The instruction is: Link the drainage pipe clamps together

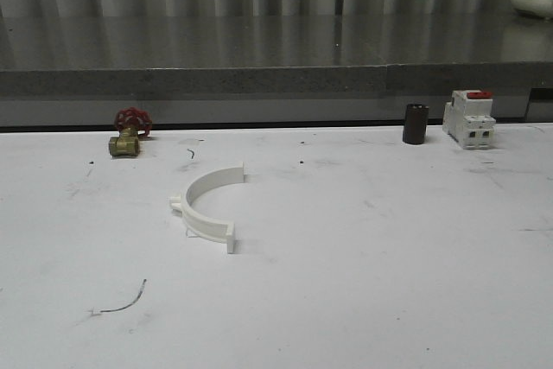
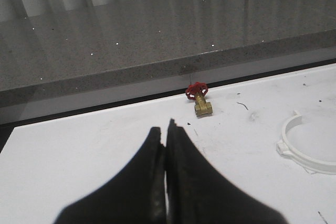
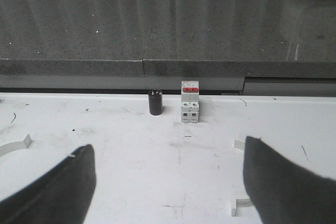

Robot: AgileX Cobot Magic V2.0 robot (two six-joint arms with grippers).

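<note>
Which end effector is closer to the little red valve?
Left. The left end effector faces the valve; the right end effector faces the breaker instead.

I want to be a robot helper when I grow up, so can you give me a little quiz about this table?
1. True or false: the left gripper has its jaws shut.
2. What stands beside the breaker? A) dark cylinder B) blue cup C) spoon
3. Fill in: the clamp half on the table is coloured ____.
Key: 1 true; 2 A; 3 white.
</note>
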